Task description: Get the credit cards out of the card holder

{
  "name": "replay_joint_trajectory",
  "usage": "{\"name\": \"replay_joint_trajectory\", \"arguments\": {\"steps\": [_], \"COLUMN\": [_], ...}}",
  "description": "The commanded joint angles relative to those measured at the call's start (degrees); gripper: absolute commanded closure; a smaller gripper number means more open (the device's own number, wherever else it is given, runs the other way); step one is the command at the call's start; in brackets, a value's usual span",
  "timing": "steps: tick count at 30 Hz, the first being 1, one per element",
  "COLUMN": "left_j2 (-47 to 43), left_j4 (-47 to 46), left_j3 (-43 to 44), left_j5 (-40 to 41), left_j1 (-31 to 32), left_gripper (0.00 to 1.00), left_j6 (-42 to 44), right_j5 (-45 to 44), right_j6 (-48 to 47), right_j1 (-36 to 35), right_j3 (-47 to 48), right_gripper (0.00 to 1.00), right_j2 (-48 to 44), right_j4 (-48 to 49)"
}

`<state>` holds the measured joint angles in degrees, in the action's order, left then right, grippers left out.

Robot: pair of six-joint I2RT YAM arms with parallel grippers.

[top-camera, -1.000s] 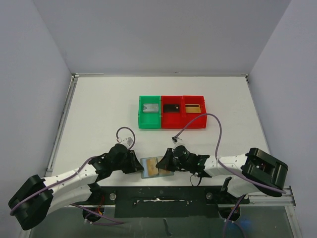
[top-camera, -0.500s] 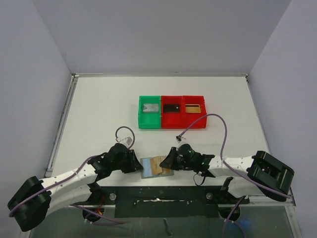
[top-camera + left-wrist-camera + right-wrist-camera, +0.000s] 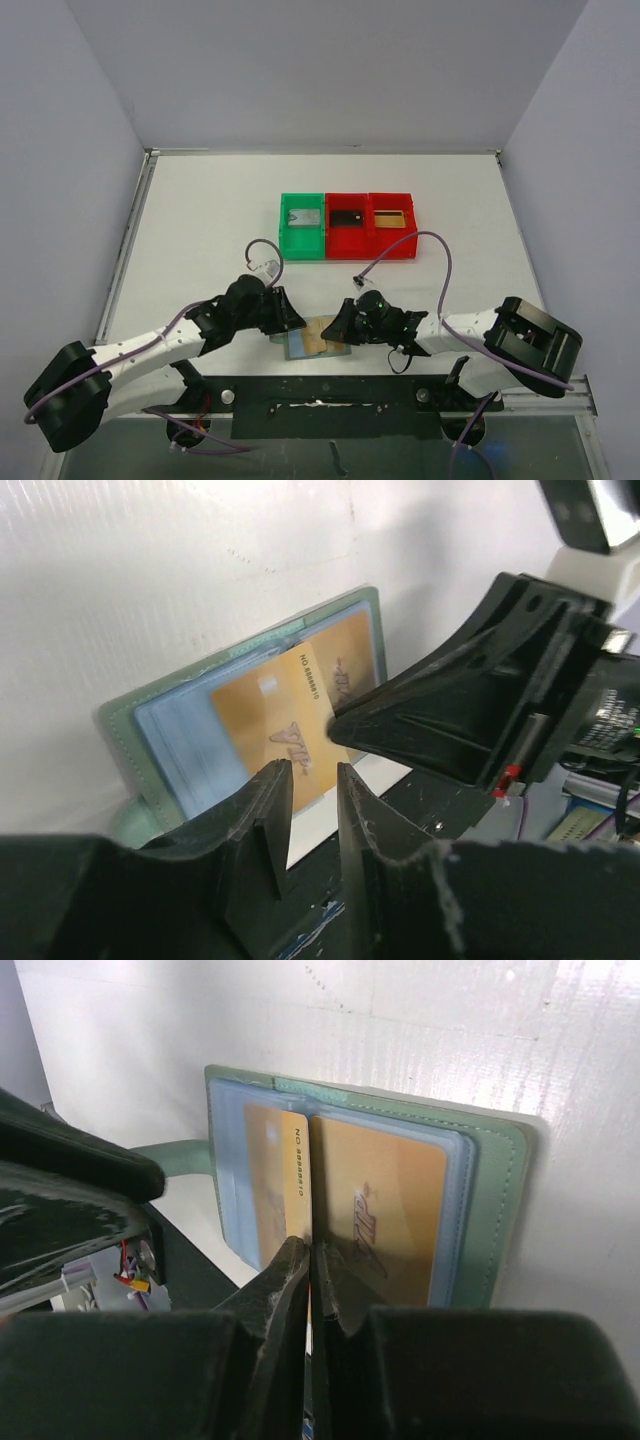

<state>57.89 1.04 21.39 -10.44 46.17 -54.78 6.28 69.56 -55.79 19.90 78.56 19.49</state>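
Note:
The card holder (image 3: 298, 345) lies open near the table's front edge, pale blue-green, with its strap tab (image 3: 176, 1155) at one side. My right gripper (image 3: 310, 1248) is shut on the near edge of a gold credit card (image 3: 285, 1175), which is tilted and partly out of its pocket. A second gold card (image 3: 390, 1195) lies flat in the other panel. My left gripper (image 3: 313, 770) hovers over the holder's left side, jaws a little open with nothing between them. In the top view the left gripper (image 3: 290, 318) and the right gripper (image 3: 337, 326) face each other across the holder.
A green bin (image 3: 302, 240) and two red bins (image 3: 347, 240) (image 3: 391, 240) stand in a row at the table's middle, each with a card-like item inside. The black base rail (image 3: 320, 395) runs just in front of the holder. Purple cables loop above both wrists.
My left gripper has come off the holder's left edge, shifted up and right, and its jaws have parted. The right gripper keeps its pinch and the gold card has tilted further out.

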Motion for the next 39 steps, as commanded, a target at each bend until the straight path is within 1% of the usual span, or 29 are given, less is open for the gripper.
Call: {"name": "replay_joint_trajectory", "arguments": {"steps": [1, 3, 5, 9, 11, 13, 15, 17, 24, 25, 29, 31, 35, 39], "left_j2": [3.3, 4.6, 6.3, 5.8, 4.6, 3.6, 3.1, 2.9, 4.1, 4.2, 3.5, 2.5, -0.3, -1.8], "left_j4": [-5.5, -4.5, -1.5, -3.1, -3.5, -3.5, -3.2, -3.1, -3.4, -3.3, -1.9, -0.8, 0.3, -1.5], "left_j3": [-0.4, -1.5, -2.0, -5.0, -6.1, -6.6, -6.6, -6.5, -6.4, -6.4, -6.7, -6.8, -7.0, -6.6], "left_j5": [-0.6, 0.6, 2.1, 2.6, 3.2, 3.4, 3.3, 3.4, 3.0, 3.0, 3.3, 3.9, 4.8, 4.1], "left_j1": [1.1, 1.4, 1.5, 1.9, 2.0, 2.0, 2.0, 2.0, 2.2, 2.2, 2.2, 2.2, 2.2, 2.2], "left_gripper": [0.79, 0.8, 0.83, 0.85, 0.85, 0.85, 0.85, 0.85, 0.85, 0.85, 0.85, 0.85, 0.85, 0.81], "left_j6": [0.2, 0.3, 0.7, 0.0, -0.4, -0.5, -0.4, -0.2, 0.0, 0.0, 0.4, 0.4, 0.2, 0.7], "right_j5": [-1.4, 0.0, 0.7, -0.6, -0.6, 1.4, 4.5, 6.9, 8.2, 8.2, 7.1, 6.2, 5.0, 9.5], "right_j6": [0.6, -0.5, -1.3, -1.1, -1.1, -2.1, -3.4, -4.2, -4.4, -4.1, -3.3, -3.2, -3.8, -3.0], "right_j1": [0.3, 0.4, 0.5, 0.9, 1.0, 1.1, 1.9, 2.6, 2.8, 3.0, 3.2, 3.5, 4.3, 5.8], "right_j3": [0.9, 0.6, 0.3, 0.0, -0.6, -1.5, -1.3, 0.0, 2.6, 2.8, 1.7, 0.5, -1.4, -5.4], "right_gripper": [0.97, 0.97, 0.97, 0.97, 0.95, 0.9, 0.84, 0.84, 0.81, 0.81, 0.98, 1.0, 1.0, 0.99], "right_j2": [-0.6, -1.4, -2.5, -4.3, -4.9, -4.5, -2.7, -0.2, 6.7, 7.1, 6.3, 4.3, -0.8, -3.5], "right_j4": [2.5, 3.8, 4.4, 1.2, 2.2, 6.4, 8.8, 8.6, 11.5, 11.8, 13.4, 12.5, 8.0, 12.9]}}
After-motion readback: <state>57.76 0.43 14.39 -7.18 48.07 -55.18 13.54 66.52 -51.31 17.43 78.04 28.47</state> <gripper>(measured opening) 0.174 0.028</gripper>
